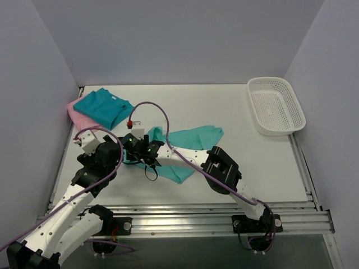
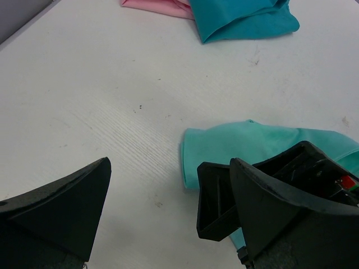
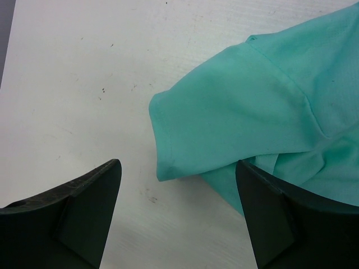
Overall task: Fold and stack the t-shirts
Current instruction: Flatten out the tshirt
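A light sea-green t-shirt (image 1: 193, 139) lies crumpled at mid-table. One sleeve (image 3: 224, 112) of it rests flat, its hem just ahead of my right gripper (image 3: 178, 168), which is open with nothing held. My left gripper (image 2: 171, 185) is open too, over bare table (image 2: 112, 112) beside the same shirt (image 2: 252, 145). A finger (image 2: 219, 202) of the right gripper shows close against the left gripper's right finger. In the top view both grippers meet at the shirt's left end, left (image 1: 128, 143) and right (image 1: 147, 152). A folded teal-blue t-shirt (image 1: 104, 106) lies on a pink t-shirt (image 1: 77, 115) at the back left.
A white mesh basket (image 1: 276, 105) stands at the back right corner. Grey walls close in the table on three sides. A metal rail (image 1: 196, 221) runs along the near edge, with both arm bases bolted to it.
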You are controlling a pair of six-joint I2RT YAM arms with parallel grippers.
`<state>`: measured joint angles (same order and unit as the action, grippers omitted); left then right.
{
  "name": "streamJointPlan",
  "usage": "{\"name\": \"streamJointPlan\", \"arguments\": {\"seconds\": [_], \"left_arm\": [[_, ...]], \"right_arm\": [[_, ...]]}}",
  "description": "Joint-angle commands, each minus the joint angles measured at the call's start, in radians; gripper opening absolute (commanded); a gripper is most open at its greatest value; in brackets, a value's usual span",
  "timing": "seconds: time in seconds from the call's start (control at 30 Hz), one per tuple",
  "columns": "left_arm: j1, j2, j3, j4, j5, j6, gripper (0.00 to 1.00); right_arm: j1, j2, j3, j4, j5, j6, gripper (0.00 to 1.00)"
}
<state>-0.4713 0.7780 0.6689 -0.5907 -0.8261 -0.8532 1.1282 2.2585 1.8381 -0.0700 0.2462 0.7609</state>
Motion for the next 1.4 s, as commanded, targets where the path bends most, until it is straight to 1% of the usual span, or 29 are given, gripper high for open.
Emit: {"name": "streamJointPlan", "arguments": {"seconds": [0.0,0.33,0.6,0.93,1.23,1.37], "left_arm": [[0.002,-0.026,0.005,0.035,0.024,-0.009,0.96],[0.002,-0.036,-0.002,0.040,0.028,-0.010,0.96],[0.002,-0.037,-0.005,0.040,0.030,-0.010,0.96],[0.002,-0.020,-0.006,0.051,0.021,-0.007,0.96],[0.002,-0.016,-0.014,0.063,0.021,-0.004,0.96],[0.002,-0.008,-0.014,0.069,0.021,-0.001,0.96]], "right_arm": [[0.050,-0.007,-0.014,0.016,-0.015,0.026,0.78],[0.065,-0.013,-0.092,0.042,0.002,0.071,0.78],[0.047,0.029,-0.079,0.061,-0.015,0.069,0.77],[-0.004,0.059,-0.031,0.059,-0.030,0.051,0.77],[-0.087,0.119,0.001,0.059,-0.056,0.051,0.75],[-0.111,0.125,0.007,0.091,-0.061,0.045,0.73]]}}
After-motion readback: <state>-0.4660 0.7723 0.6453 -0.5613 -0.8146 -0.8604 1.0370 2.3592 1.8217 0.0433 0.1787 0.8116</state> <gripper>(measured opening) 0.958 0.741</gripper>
